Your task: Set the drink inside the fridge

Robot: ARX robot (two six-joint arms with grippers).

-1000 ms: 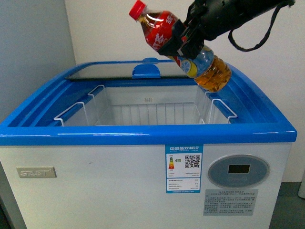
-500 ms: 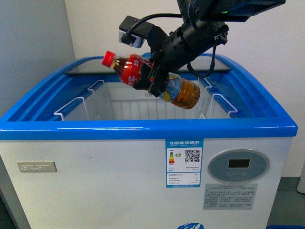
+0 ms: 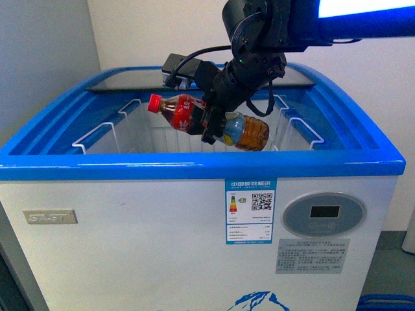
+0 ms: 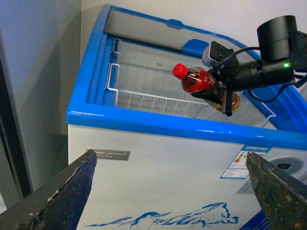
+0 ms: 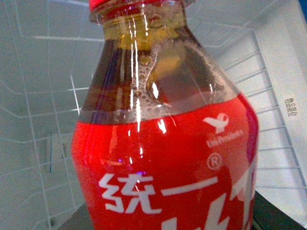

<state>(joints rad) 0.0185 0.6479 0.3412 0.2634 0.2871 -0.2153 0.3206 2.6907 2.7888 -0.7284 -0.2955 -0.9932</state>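
Observation:
My right gripper [image 3: 213,123] is shut on the drink [image 3: 188,113], a clear bottle with a red cap, red label and brown liquid. It holds the bottle nearly level, cap to the left, just inside the open top of the fridge [image 3: 194,172], a white chest cooler with a blue rim. The drink fills the right wrist view [image 5: 163,158], with white wire baskets behind it. The left wrist view shows the drink [image 4: 199,81] over the fridge [image 4: 158,158] and my left gripper [image 4: 172,191] open and empty, facing the fridge's front.
White wire baskets [image 3: 117,139] line the fridge's inside. The glass sliding lid [image 3: 130,79] is pushed to the back. An oval display panel [image 3: 324,231] and a label sticker [image 3: 250,220] sit on the front. A grey wall [image 3: 45,58] stands at the left.
My right arm has carried the drink down from above the fridge's rim into the open top, turning the bottle from steeply tilted to nearly level.

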